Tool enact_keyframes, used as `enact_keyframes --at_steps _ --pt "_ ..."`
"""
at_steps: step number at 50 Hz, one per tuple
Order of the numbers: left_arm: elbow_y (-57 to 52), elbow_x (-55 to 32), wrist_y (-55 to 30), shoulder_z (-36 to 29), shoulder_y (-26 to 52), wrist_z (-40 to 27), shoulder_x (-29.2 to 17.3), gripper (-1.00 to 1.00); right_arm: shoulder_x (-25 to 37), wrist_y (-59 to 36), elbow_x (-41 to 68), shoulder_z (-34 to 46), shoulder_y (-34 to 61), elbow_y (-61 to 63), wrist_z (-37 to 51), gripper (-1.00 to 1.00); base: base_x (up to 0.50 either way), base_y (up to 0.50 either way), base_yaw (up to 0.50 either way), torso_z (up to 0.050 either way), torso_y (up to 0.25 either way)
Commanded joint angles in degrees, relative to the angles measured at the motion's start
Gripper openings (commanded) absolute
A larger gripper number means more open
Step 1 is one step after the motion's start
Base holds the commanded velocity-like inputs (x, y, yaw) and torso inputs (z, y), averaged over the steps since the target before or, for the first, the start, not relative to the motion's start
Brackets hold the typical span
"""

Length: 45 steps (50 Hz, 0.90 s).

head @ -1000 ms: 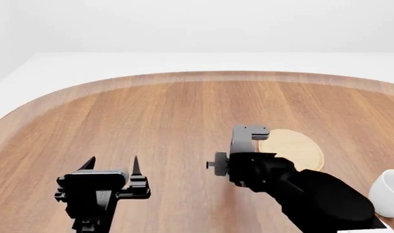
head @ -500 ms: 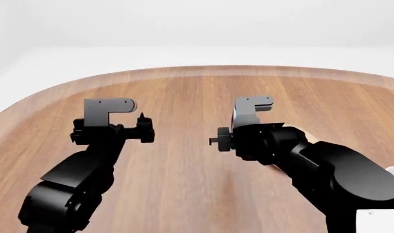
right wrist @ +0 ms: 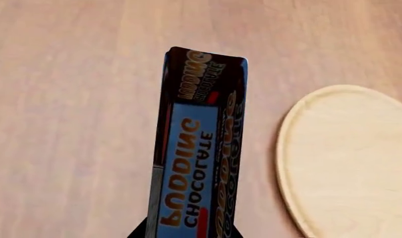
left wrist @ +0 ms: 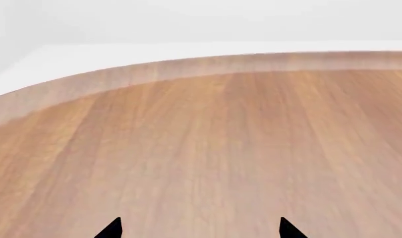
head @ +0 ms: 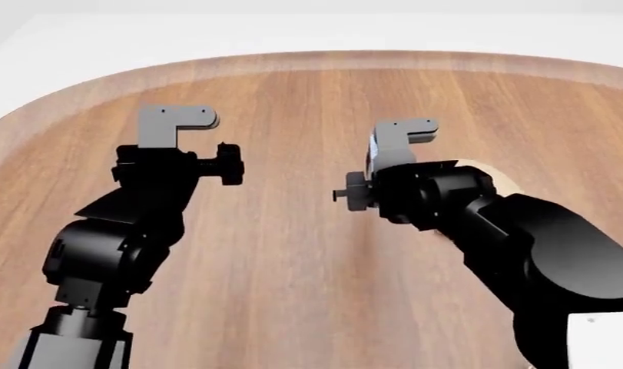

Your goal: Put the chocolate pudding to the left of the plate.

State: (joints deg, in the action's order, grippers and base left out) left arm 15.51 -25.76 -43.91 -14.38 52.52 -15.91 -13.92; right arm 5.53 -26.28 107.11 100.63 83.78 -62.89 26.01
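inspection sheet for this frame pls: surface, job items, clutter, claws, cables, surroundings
Surface: wooden table, rounded far edge.
Job's things: chocolate pudding in the right claw, held beside the plate, apart from it; the plate mostly hidden by the right arm in the head view.
Clutter: nothing seen clearly.
Claws: right claw shut on the pudding; left claw open, empty, only its tips show.
Cables: nothing seen.
Surroundings: plain white floor and walls.

"CHOCOLATE PUDDING" is printed along the chocolate pudding carton's face and again at its end
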Motion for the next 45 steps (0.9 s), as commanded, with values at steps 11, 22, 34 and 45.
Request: enact_keyframes --at_steps 11,22,34,45 --pt "18.0 4.1 4.9 -3.4 11.9 1.7 3.7 1.00 -3.9 -3.4 0.2 4.1 4.3 -12.1 -10.3 -1.00 0.00 0.00 0.00 0.000 0.000" --pt "23.3 4.6 7.6 -3.8 13.7 2.4 4.6 1.00 -4.3 -1.5 9.3 14.6 5.5 -12.1 -12.3 -1.00 0.00 0.00 0.00 0.000 0.000" --pt "22.9 4.3 7.4 -3.8 13.8 2.2 4.4 1.00 -4.7 0.7 21.6 27.7 6.4 -12.1 -13.6 -1.00 0.00 0.00 0.00 0.000 -0.239" --pt "21.2 3.9 6.3 -4.1 13.6 1.7 4.2 1.00 -5.2 2.4 33.4 40.6 7.5 -12.1 -15.2 -1.00 0.00 0.00 0.00 0.000 -0.250"
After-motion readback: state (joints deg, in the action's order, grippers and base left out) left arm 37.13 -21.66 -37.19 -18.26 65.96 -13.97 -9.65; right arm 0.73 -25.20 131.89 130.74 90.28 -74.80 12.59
